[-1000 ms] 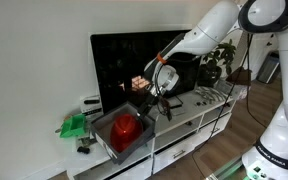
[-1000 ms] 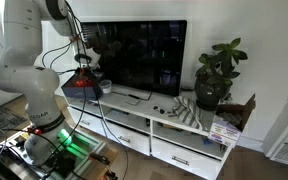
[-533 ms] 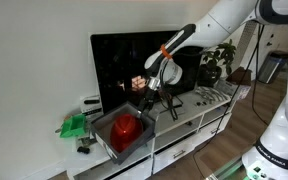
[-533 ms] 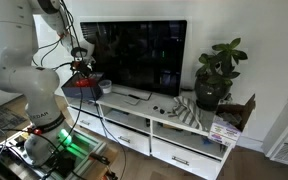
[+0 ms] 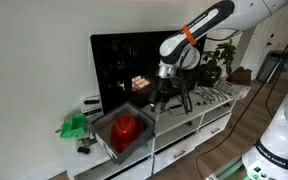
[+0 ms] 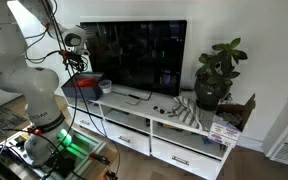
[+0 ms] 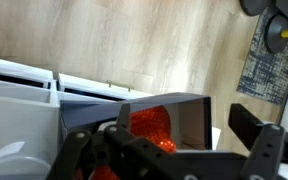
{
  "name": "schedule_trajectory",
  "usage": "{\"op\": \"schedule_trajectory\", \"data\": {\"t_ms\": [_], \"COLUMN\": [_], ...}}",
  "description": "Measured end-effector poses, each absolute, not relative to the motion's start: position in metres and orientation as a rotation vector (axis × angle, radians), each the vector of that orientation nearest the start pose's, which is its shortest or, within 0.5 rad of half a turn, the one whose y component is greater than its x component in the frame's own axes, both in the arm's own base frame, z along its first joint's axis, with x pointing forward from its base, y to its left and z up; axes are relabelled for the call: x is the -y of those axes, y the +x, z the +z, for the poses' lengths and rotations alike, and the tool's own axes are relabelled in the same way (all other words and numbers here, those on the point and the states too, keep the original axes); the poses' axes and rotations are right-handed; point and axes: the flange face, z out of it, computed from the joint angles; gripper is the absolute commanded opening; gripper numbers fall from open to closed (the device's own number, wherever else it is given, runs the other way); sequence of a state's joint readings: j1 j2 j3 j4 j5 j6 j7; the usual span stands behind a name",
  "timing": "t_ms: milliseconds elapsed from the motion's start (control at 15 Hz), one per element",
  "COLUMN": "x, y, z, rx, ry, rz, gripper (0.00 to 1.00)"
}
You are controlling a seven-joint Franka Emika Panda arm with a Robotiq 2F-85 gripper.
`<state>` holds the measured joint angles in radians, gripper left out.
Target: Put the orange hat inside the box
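Observation:
The orange hat sits inside the grey box at the end of the white cabinet. In the other exterior view only an orange sliver of the hat shows above the box. My gripper hangs above and beside the box, apart from it, open and empty. It also shows in the other exterior view. In the wrist view the hat glows orange behind the box wall, and my gripper has its jaws spread wide with nothing between them.
A large black TV stands behind the box. A green object lies beside the box. A potted plant and small items are on the far end of the white drawer cabinet. Wood floor lies below.
My gripper has risen and swung away from the box toward the middle of the cabinet. The hat has stayed in the box.

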<state>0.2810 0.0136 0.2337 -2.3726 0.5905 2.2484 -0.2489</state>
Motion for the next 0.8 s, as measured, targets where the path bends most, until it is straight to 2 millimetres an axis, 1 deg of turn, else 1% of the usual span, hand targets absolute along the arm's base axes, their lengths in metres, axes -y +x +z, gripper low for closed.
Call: {"op": "schedule_trajectory", "data": {"t_ms": [200, 333, 467, 667, 800], "x": [-0.236, -0.224, -0.209, -0.178, -0.169], "y": [0.387, 0.368, 0.351, 0.329, 0.322], "z": [0.334, 0.345, 0.351, 0.357, 0.361], "rx": [0.387, 0.314, 0.25, 0.236, 0.23], "ry": [-2.718, -2.75, -2.797, -2.945, -2.97], "rz": [0.354, 0.411, 0.437, 0.454, 0.44], "gripper": [1.0, 1.0, 1.0, 1.0, 1.0]}}
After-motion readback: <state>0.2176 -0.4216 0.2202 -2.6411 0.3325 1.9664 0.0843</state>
